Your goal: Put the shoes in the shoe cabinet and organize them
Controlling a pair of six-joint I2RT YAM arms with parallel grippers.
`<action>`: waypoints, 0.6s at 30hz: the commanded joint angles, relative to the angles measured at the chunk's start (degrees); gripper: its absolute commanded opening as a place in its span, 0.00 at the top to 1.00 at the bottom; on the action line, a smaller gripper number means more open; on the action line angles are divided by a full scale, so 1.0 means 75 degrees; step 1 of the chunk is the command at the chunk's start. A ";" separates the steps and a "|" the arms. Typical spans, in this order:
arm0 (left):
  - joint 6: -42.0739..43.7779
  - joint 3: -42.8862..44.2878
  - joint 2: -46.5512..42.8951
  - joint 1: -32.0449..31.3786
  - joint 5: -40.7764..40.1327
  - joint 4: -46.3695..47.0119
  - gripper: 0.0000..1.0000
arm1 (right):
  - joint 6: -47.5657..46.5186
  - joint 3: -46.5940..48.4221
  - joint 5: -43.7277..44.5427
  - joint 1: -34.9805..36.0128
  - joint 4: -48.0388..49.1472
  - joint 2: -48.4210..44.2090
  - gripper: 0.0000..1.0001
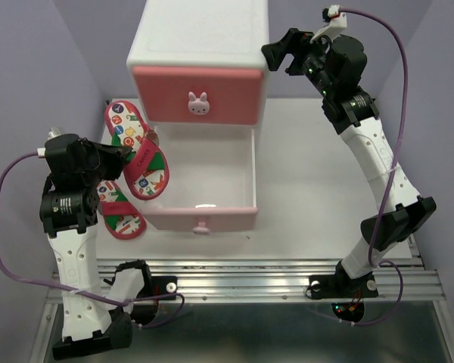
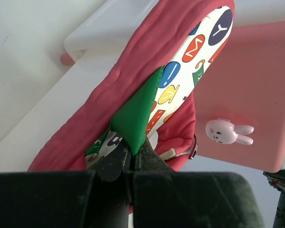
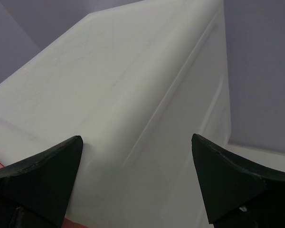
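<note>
Red and thin-soled, the sandal (image 2: 123, 85) looks light and floppy; it hangs just left of the pulled-out lower drawer (image 1: 253, 175) of the shoe cabinet (image 1: 200, 30). The left gripper (image 2: 132, 159) is clamped tight on its green strap (image 2: 135, 114), a fair hold, though the sole may swing. The right gripper (image 3: 137, 156) is spread wide at the cabinet's top corner.

The far part of the shoe cabinet (image 1: 199, 45) is cut off by the overhead view's top edge, and the inside of its upper drawer (image 1: 197, 94) is concealed behind the shut front. The near sandal (image 1: 125, 219) is partly covered by the left arm (image 1: 68, 204). In the left wrist view, the held sandal (image 2: 133, 76) is cropped at the top and hidden low down by the left gripper (image 2: 132, 161). In the right wrist view, the cabinet is cut off on every side but the right.
</note>
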 commanded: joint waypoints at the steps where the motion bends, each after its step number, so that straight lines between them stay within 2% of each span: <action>1: -0.0701 -0.0385 -0.0439 -0.0471 -0.0564 0.1171 1.00 | -0.0771 -0.0571 -0.0061 -0.0066 -0.2261 0.0274 0.00; 4: -0.1064 -0.0422 -0.0276 -0.1267 -0.1243 0.1336 1.00 | -0.0771 -0.0630 -0.0073 -0.0066 -0.2272 0.0262 0.00; 6: -0.1194 -0.0352 0.0039 -0.2468 -0.1771 0.1395 1.00 | -0.0760 -0.0665 -0.0073 -0.0066 -0.2272 0.0262 0.00; 10: -0.1334 -0.0071 0.0743 -0.3913 -0.2746 0.1372 1.00 | -0.0794 -0.0688 -0.0049 -0.0066 -0.2296 0.0228 0.00; 14: -0.1744 -0.0421 0.0978 -0.4631 -0.3167 0.1476 1.00 | -0.0853 -0.0898 0.0033 -0.0066 -0.2319 0.0087 0.00; 18: -0.1921 -0.1064 0.0780 -0.4937 -0.3216 0.1640 1.00 | -0.0900 -0.1261 0.0079 -0.0066 -0.2319 -0.0147 0.00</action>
